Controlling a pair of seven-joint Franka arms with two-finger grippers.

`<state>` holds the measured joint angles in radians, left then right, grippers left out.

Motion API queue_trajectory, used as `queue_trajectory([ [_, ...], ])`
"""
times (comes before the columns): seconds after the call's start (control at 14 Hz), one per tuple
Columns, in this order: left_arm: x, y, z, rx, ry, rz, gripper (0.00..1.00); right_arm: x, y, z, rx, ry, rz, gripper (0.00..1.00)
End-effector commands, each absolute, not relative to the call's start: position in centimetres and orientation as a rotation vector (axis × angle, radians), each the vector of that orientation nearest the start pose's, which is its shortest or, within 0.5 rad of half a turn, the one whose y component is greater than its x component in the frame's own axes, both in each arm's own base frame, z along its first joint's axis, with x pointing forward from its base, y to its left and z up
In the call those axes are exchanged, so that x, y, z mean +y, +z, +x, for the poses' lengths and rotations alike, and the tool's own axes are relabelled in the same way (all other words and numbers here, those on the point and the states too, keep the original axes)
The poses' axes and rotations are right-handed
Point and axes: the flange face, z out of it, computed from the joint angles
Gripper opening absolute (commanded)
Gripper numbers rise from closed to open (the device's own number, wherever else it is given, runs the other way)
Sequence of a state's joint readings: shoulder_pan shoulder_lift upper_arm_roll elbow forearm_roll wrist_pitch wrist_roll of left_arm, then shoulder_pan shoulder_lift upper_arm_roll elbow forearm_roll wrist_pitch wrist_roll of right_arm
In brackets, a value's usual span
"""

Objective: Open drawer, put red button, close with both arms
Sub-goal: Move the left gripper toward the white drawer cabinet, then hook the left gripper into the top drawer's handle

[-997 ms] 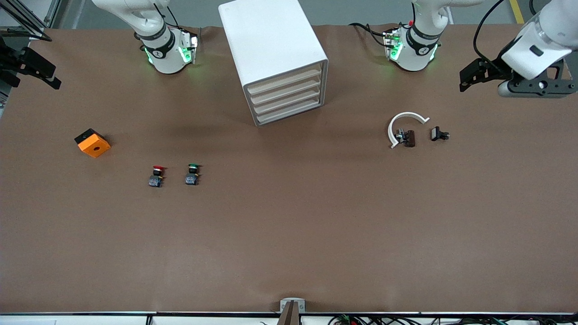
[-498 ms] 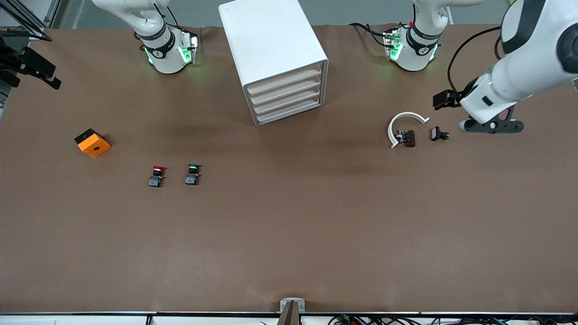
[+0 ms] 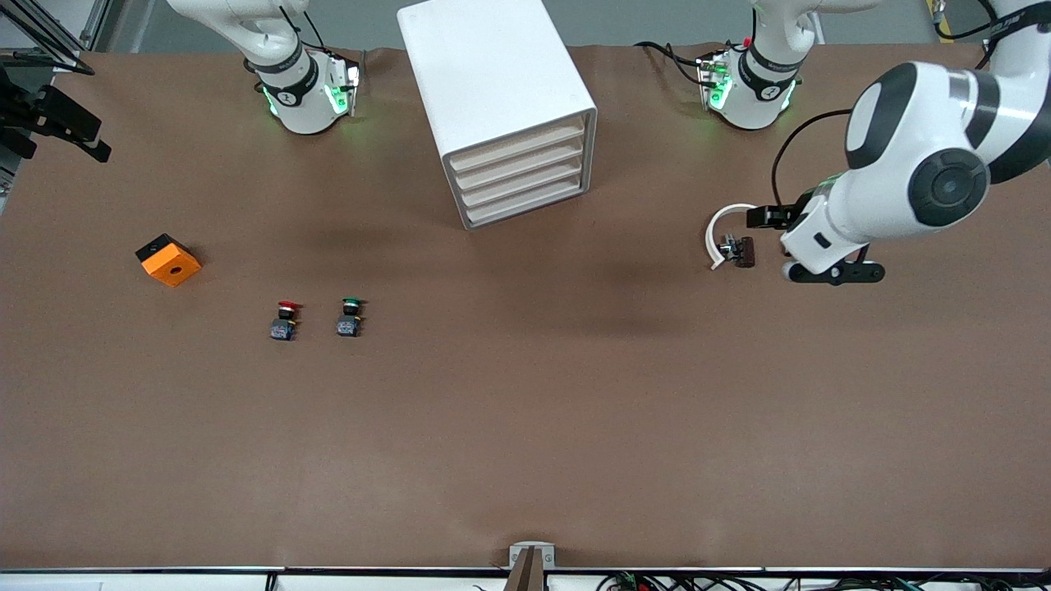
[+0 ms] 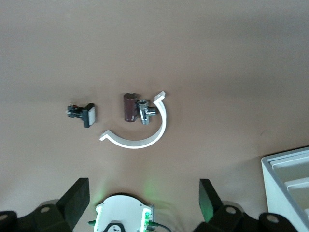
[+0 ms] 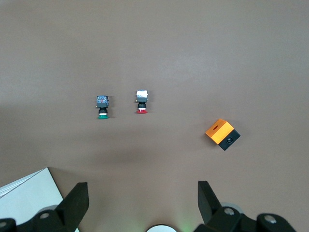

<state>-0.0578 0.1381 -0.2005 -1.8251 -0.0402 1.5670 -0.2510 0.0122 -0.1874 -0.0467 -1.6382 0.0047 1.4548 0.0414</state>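
Observation:
The white cabinet [image 3: 493,74] stands between the two arm bases, and its four cream-fronted drawers [image 3: 519,174] are all shut. The red button [image 3: 285,318] lies on the brown table, nearer the front camera than the cabinet and toward the right arm's end; it also shows in the right wrist view [image 5: 141,101]. My left gripper [image 4: 142,203] is open and empty, up over a white arc-shaped part [image 4: 145,130]. The left arm's hand [image 3: 821,234] shows over the table beside that arc. My right gripper [image 5: 142,203] is open and empty, high over the table; the arm waits.
A green button [image 3: 350,316] lies beside the red one. An orange block with a hole [image 3: 167,259] lies toward the right arm's end. The white arc [image 3: 727,234] has a brown cylinder [image 3: 745,251] by it. A small black part [image 4: 82,112] lies beside the arc.
The left arm has swung in from its end of the table toward the white arc and now covers the small black part in the front view. The right arm has not moved.

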Motion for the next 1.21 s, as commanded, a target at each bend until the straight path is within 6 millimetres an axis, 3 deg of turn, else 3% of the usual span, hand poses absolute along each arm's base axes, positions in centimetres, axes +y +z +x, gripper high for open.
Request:
queue_trajectory([
  [0.0,-17.7,40.8,54.5,-0.044,0.638,-3.008,1.00,-1.8,68.5,47.9,0.118,-0.014,-3.138,1.00],
  [0.43,-24.9,35.4,55.8,-0.316,0.697,-2.909,1.00,-1.9,68.5,47.9,0.121,-0.014,-3.138,1.00],
  [0.71,-31.1,32.3,55.9,-0.698,0.776,-2.804,1.00,-1.9,68.5,47.9,0.121,-0.014,-3.138,1.00],
  [0.93,-33.7,31.0,56.0,-0.968,0.892,-2.714,1.00,-1.9,68.5,47.9,0.121,-0.014,-3.138,1.00],
  [1.14,-35.1,29.8,55.9,-1.171,1.008,-2.600,1.00,-1.9,68.5,47.9,0.121,-0.014,-3.138,1.00],
])
